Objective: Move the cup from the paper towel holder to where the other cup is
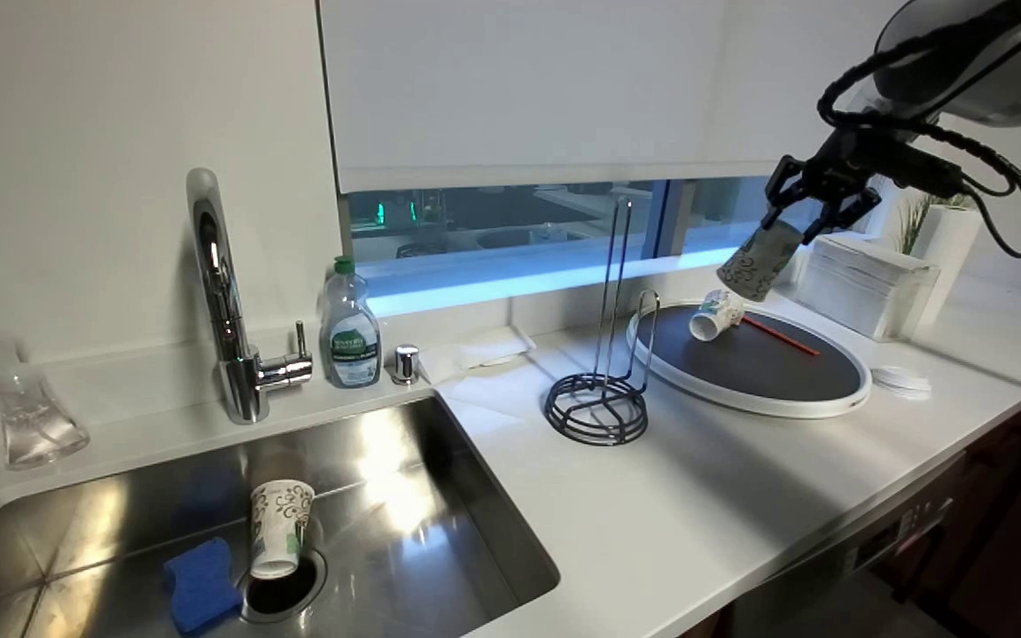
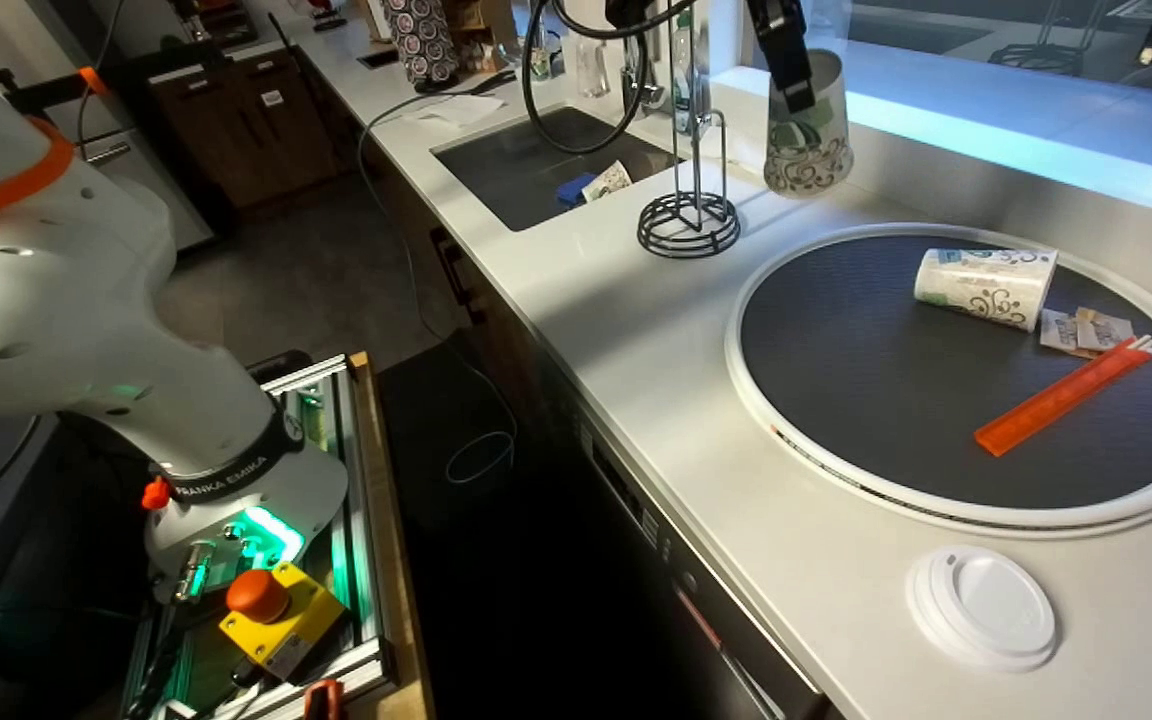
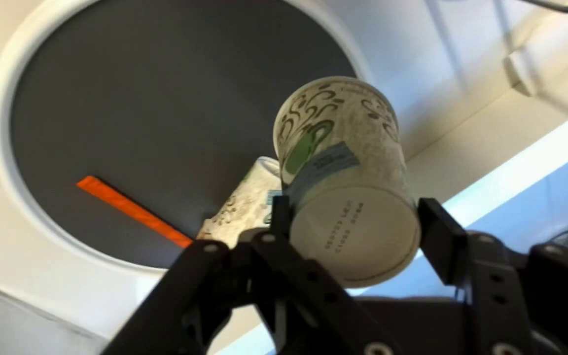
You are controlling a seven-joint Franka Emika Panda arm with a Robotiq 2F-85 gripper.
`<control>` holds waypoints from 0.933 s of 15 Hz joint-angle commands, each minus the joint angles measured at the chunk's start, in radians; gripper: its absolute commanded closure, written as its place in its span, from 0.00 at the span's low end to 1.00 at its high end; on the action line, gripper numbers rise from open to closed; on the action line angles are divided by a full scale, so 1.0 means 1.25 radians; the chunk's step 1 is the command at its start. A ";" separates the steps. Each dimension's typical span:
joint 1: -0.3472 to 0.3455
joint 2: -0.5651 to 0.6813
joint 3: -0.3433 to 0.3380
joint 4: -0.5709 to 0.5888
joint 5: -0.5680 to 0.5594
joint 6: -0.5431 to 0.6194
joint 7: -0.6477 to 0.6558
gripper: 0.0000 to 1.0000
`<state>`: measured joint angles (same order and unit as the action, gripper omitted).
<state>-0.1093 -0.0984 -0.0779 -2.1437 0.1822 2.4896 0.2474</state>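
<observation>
- Pick-up looks done: the hand point(image 1: 790, 229) pinches the cup point(image 2: 809, 140) near its base, a finger on each side, with the cup tilted and its mouth pointing down and away from the hand.
- The cup hangs in the air, apart from the paper towel holder point(image 2: 691, 247), which stands on the tabletop point(image 1: 581, 523) to one side of the hand, toward the sink point(image 1: 435, 549).
- What I judge to be the other cup point(image 2: 986, 287) lies on its side below the hand, on the round tray point(image 2: 886, 400).
- A third cup point(image 1: 281, 529) lies in the sink, well apart from the hand, and likely plays no part.
- Carrying seems mostly done, though the slanted views make the gap between cup and tray hard to judge.
- Left to do: lower the cup beside the other cup, let go, and draw the hand clear.
</observation>
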 commanded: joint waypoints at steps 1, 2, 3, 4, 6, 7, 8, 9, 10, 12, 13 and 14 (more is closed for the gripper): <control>-0.033 0.031 -0.008 -0.023 -0.165 0.035 0.096 0.60; -0.039 0.045 -0.012 -0.024 -0.203 0.041 0.116 0.60; -0.042 0.058 -0.017 -0.024 -0.233 0.038 0.128 0.60; -0.042 0.073 -0.021 -0.025 -0.254 0.043 0.136 0.60; -0.038 0.103 -0.033 -0.024 -0.268 0.054 0.135 0.60; -0.036 0.119 -0.037 -0.023 -0.256 0.060 0.123 0.60; -0.034 0.134 -0.041 -0.021 -0.249 0.066 0.121 0.60; -0.033 0.151 -0.044 -0.016 -0.242 0.071 0.114 0.60; -0.032 0.165 -0.048 -0.014 -0.242 0.076 0.117 0.60; -0.029 0.189 -0.054 -0.009 -0.239 0.082 0.116 0.60; -0.027 0.198 -0.057 -0.007 -0.237 0.083 0.116 0.60; -0.026 0.208 -0.060 -0.003 -0.236 0.083 0.117 0.60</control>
<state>-0.1556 0.1197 -0.1333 -2.1650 -0.1161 2.5711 0.3871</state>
